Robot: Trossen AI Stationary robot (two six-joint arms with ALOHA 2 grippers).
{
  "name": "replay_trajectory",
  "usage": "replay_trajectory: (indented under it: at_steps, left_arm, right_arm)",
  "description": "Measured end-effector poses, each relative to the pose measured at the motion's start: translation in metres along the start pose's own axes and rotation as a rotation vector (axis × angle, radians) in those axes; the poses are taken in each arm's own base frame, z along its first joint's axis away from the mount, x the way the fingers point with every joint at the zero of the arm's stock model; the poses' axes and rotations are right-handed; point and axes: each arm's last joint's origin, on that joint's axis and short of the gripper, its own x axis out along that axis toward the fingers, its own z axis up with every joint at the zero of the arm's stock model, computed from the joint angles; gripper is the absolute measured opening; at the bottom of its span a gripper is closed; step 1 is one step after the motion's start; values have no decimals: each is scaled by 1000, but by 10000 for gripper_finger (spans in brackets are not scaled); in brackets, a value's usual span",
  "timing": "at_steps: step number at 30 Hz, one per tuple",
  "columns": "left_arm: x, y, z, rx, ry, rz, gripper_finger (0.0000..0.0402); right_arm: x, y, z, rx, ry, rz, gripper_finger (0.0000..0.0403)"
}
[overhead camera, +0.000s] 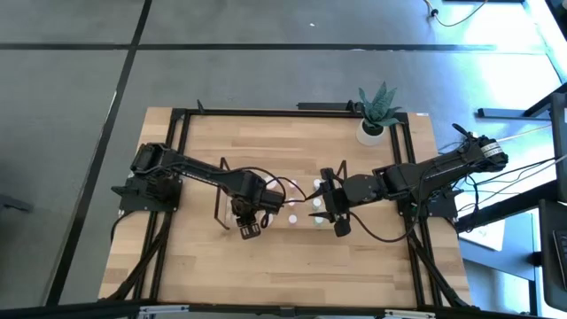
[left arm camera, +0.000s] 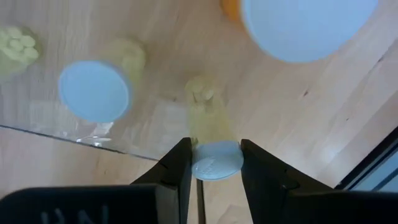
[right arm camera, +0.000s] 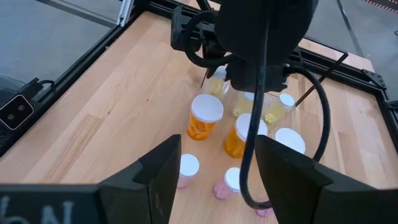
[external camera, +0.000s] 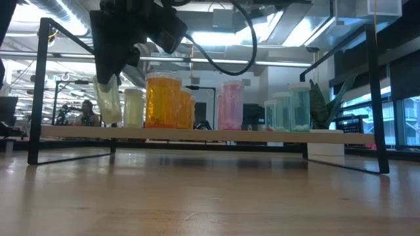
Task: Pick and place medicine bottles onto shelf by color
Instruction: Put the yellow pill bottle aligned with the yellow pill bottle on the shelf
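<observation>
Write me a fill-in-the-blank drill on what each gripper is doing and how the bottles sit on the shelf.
1. The left gripper is shut on a pale yellow bottle with a ____ cap.
2. The right gripper holds nothing; its fingers are ____.
3. On the shelf, the pink bottle stands between the orange bottles and the ____ ones.

Missing words: white; open; green

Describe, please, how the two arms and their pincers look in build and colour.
Both arms are dark, jointed links trailing looping black cables. The left pincer has two flat black fingers on a black block with pale lettering. The right pincer has broad black fingers and similar faint lettering.
</observation>
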Motion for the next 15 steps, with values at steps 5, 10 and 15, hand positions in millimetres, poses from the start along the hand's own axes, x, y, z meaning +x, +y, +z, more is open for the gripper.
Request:
replay_trajectory:
  at_steps: [5,10,15]
  left_arm:
    - [6,0,2,9,33,15,101]
    - [6,0,1,9,40,16,108]
    - [7,-1,1,9,41,16,116]
  right_arm:
    - [0,0,1,1,-7,-1,207]
    - [0,0,0,1,-6,-1,207]
    - [0,0,0,1,-6,-1,207]
